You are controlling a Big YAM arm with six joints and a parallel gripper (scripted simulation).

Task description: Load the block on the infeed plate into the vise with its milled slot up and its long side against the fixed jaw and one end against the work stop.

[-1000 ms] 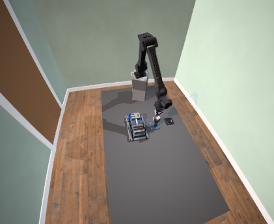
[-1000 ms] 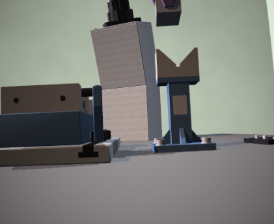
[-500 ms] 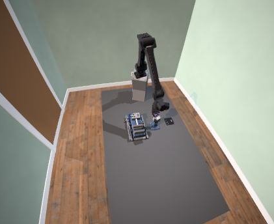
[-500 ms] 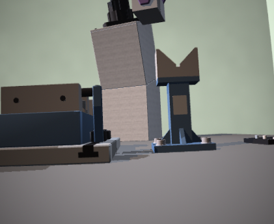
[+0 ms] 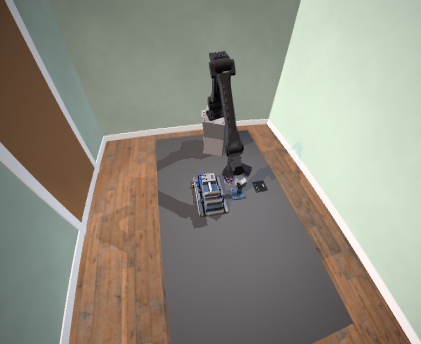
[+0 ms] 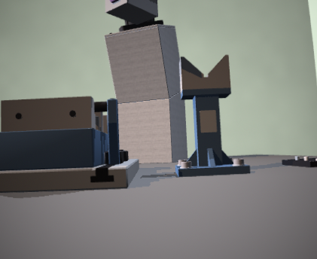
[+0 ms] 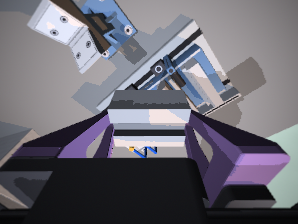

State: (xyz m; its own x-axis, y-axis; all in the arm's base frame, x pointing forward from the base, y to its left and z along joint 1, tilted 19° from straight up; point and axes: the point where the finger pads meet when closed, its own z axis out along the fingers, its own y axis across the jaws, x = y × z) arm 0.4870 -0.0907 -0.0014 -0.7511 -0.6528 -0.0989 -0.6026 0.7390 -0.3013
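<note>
on the mat (image 5: 241, 260) (image 6: 166, 222), the v-block (image 5: 238, 194) (image 6: 205, 132) (image 7: 102, 27) stands between the vise (image 5: 212, 196) (image 6: 42, 148) (image 7: 170, 75) and the infeed plate (image 5: 260, 186) (image 6: 307, 163); the pedestal (image 5: 214, 137) (image 6: 145, 132) is behind, in the exterior view.

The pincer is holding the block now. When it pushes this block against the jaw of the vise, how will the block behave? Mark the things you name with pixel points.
The block (image 6: 130, 11) (image 7: 150, 116) looks rigid, so it should probably not bend between the purple fingers. Its flat faces suggest that it would slide rather than roll.
</note>
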